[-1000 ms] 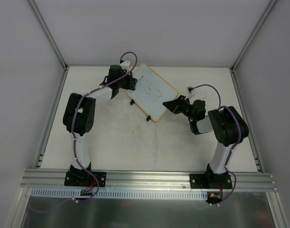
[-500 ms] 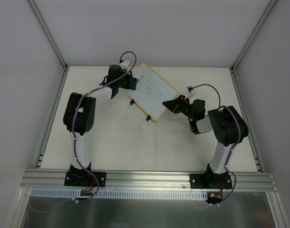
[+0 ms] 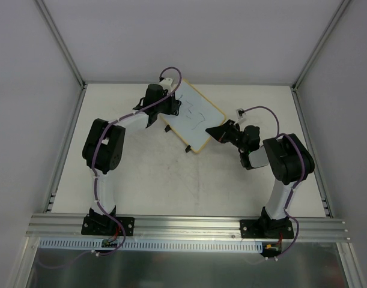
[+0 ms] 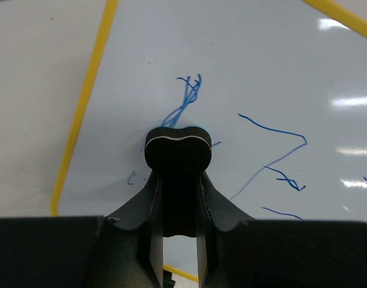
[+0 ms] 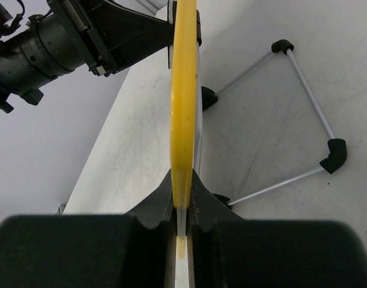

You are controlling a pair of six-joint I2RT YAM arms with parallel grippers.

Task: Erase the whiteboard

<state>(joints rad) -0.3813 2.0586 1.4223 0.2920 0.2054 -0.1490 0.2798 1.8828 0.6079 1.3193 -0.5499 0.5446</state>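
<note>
The whiteboard (image 3: 200, 122) has a yellow frame and blue scribbles (image 4: 186, 102), and stands at the back middle of the table. My right gripper (image 3: 214, 133) is shut on its right edge; in the right wrist view the yellow frame (image 5: 183, 90) runs edge-on between the jaws of this gripper (image 5: 183, 192). My left gripper (image 3: 174, 107) is shut on a small black block (image 4: 178, 150). The block's end sits against the board's (image 4: 261, 66) white face, on the lower end of the leftmost scribble.
A thin wire stand with black end caps (image 5: 303, 120) lies on the table behind the board. Two black clips (image 3: 187, 149) show at the board's lower left edge. The table (image 3: 171, 180) is walled by grey panels on the left, back and right. My left arm (image 5: 75, 36) shows beyond the board.
My left gripper has moved right, from the board's left edge onto its face, with the black block in it. The right gripper and the board have hardly moved.
</note>
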